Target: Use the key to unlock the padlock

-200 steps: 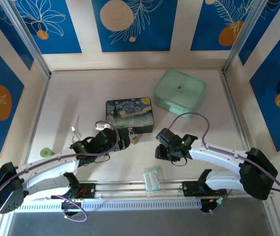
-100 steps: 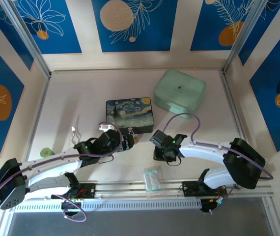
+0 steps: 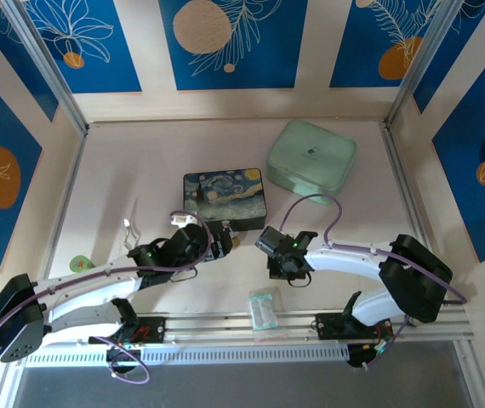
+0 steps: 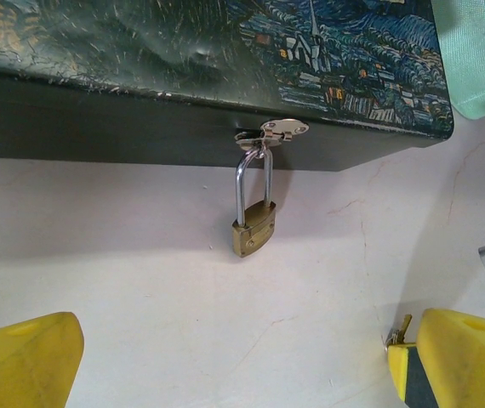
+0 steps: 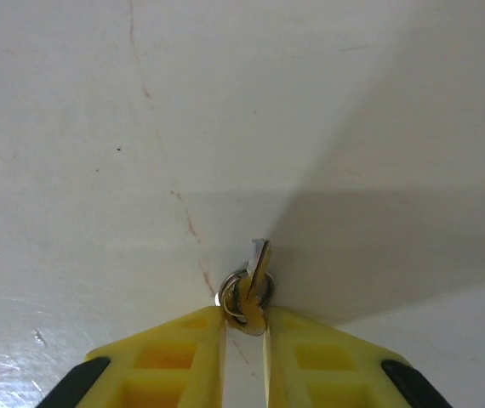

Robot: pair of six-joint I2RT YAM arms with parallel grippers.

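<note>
Right gripper [image 5: 244,319] is closing on the key [image 5: 258,259] by its ring, right of the padlock [image 4: 253,229], so I'd lift gently, blade level; left gripper [image 4: 238,357] gapes empty.

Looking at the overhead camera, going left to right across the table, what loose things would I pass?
Small green disc → silver wire loops → starry-night box → mint-green case.

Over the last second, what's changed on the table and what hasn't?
The right gripper lowered toward the table and is closing on the key, around its ringed head. The left gripper edged slightly right, with its jaws wide open. The starry-night box, green case and plastic packet stayed put, and the padlock hangs locked on the box's hasp.
</note>
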